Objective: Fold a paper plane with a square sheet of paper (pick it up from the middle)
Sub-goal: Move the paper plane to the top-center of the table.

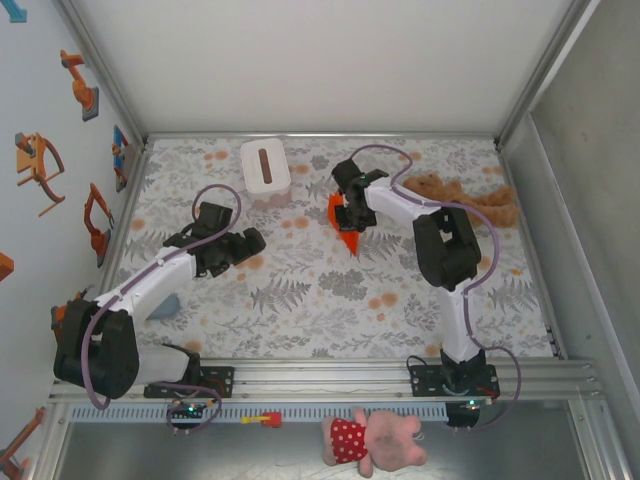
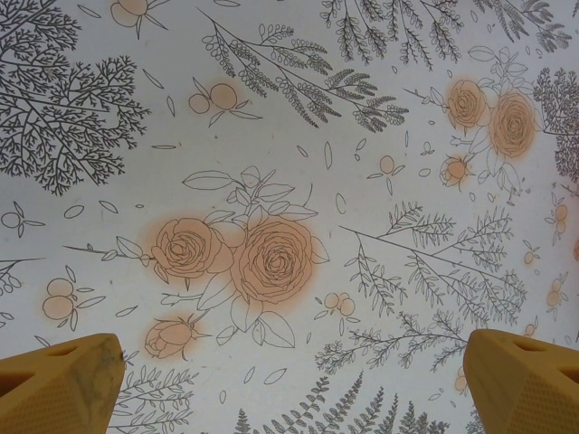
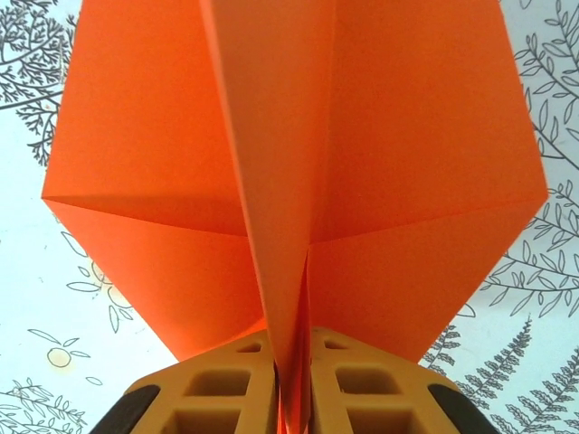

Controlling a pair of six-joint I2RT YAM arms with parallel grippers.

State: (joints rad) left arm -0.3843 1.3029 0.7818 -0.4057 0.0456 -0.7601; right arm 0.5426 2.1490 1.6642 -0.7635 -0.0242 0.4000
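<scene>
The paper plane [image 3: 362,136] already looks pretty plane-ish. It's sitting toward the far edge of the tabletop [image 1: 330,300], roughly mid-width, between the white tissue box [image 1: 265,165] and the tan plush toy [image 1: 470,198]. The right jaws are pinched nearly closed on its centre crease from one end, with the wings flaring out on either side. My guess is that's to sharpen the fold and keep the thing steady. The left jaws are spread as wide as they go, yellow fingers [image 2: 63,384] over bare floral print nearer the left edge, holding nothing. Looks parked out of the way, probably just waiting to help.
</scene>
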